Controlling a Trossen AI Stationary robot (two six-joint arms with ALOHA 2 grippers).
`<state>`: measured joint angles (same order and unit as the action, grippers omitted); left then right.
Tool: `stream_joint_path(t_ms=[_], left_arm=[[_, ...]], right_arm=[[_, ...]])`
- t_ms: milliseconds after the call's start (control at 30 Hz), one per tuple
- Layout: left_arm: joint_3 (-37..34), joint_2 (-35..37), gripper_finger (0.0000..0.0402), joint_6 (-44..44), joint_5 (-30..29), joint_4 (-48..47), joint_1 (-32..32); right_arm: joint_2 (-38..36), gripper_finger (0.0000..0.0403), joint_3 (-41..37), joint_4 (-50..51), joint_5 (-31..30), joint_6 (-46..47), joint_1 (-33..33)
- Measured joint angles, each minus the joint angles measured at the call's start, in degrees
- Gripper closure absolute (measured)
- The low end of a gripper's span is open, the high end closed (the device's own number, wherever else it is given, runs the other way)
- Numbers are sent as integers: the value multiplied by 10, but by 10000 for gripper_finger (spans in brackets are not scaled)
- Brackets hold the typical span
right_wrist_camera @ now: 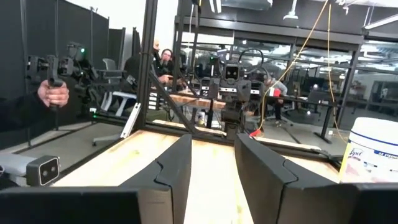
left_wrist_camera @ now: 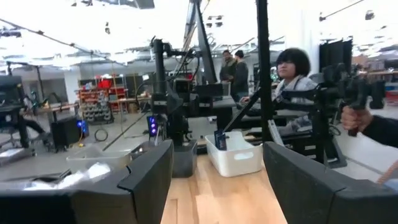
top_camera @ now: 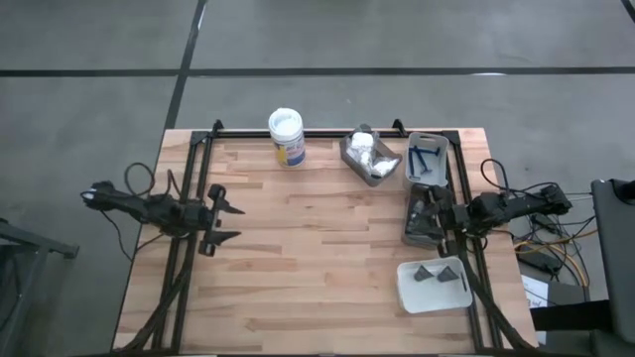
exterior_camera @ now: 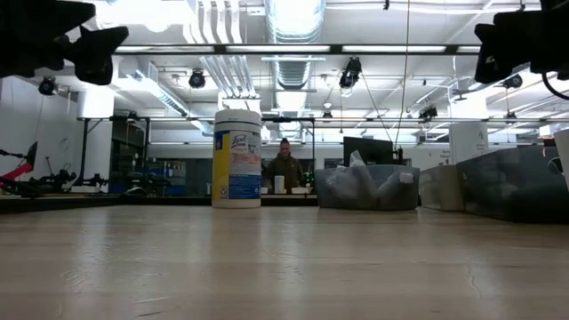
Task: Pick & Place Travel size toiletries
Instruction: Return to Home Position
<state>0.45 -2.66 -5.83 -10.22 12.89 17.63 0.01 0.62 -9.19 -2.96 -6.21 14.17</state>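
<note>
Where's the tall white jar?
In the high view, the white-lidded jar with blue-yellow label stands at the table's far edge, left of the grey tray holding white packets.

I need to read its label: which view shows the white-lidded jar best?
Low view: the jar shows its whole label. High view shows mostly its lid; right wrist crops it at the edge; left wrist misses it.

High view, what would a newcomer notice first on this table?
Likely the white-lidded jar, alone at the table's far edge. Then the trays on the right: a grey tray heaped with white packets, and a white tray near the front holding dark pieces. The left claw hangs open at the left edge, the right claw open by the trays.
</note>
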Motion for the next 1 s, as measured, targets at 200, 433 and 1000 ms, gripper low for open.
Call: stream_joint_path(t_ms=[200, 433, 1000], left_arm=[[1, 26, 147, -33, 27, -40, 0], [0, 26, 147, -67, 29, -57, 0], [-1, 26, 147, -84, -27, -98, -12]], right_arm=[[0, 266, 0, 17, -1, -4, -3], [0, 251, 0, 44, -2, 5, -6], [0, 222, 0, 77, -32, -15, -25]])
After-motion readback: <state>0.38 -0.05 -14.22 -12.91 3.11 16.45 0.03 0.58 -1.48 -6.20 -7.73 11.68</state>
